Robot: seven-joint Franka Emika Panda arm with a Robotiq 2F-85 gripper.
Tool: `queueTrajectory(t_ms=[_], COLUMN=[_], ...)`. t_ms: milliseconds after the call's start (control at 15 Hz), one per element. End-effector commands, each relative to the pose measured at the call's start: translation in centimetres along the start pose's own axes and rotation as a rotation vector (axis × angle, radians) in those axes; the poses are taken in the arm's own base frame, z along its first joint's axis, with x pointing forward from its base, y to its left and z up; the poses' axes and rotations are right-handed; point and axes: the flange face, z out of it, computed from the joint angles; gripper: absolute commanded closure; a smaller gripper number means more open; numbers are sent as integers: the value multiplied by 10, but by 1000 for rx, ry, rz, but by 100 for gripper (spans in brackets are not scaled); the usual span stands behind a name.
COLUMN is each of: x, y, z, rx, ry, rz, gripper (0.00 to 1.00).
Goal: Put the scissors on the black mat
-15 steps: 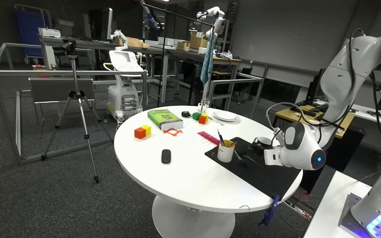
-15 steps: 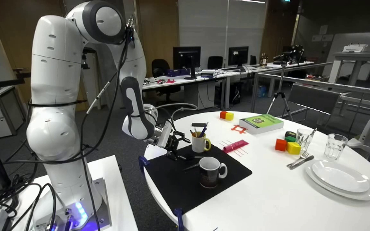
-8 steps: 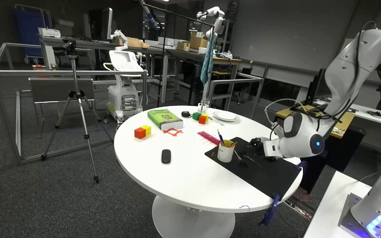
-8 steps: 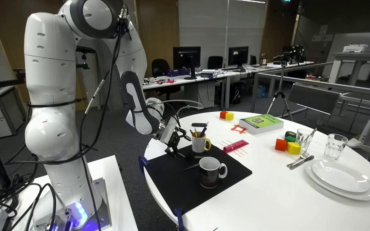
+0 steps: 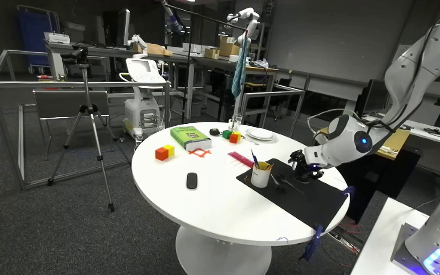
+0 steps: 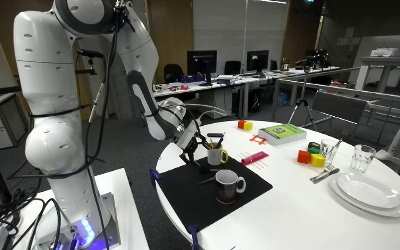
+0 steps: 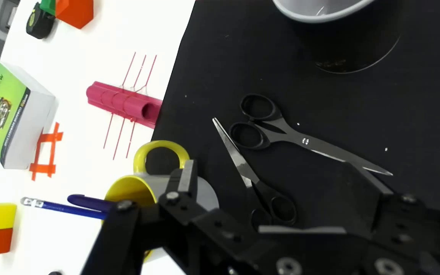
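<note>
Over by the claw (image 7: 279, 175), a yellow-handled white ceramic mug (image 6: 215, 157) is holding a dark-blue pen (image 7: 90, 202); farther from the claw, a thick green-covered book (image 6: 282, 132) is lying flat.

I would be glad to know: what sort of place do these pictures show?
Probably a robotics lab. A robot arm is mounted beside the round table, a second arm shows in the background, and a tripod stands nearby.
</note>
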Motion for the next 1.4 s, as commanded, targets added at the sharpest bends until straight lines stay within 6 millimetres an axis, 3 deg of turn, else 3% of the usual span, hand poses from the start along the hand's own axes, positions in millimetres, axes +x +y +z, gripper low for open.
queueTrajectory(t_ms=[0, 867, 1333], x=[-23, -86, -102], y=[18, 49, 45], z=[-12, -27, -23], rx=[33, 124, 199], ry=[28, 130, 190], rz=[30, 173, 199], gripper=[0, 0, 0])
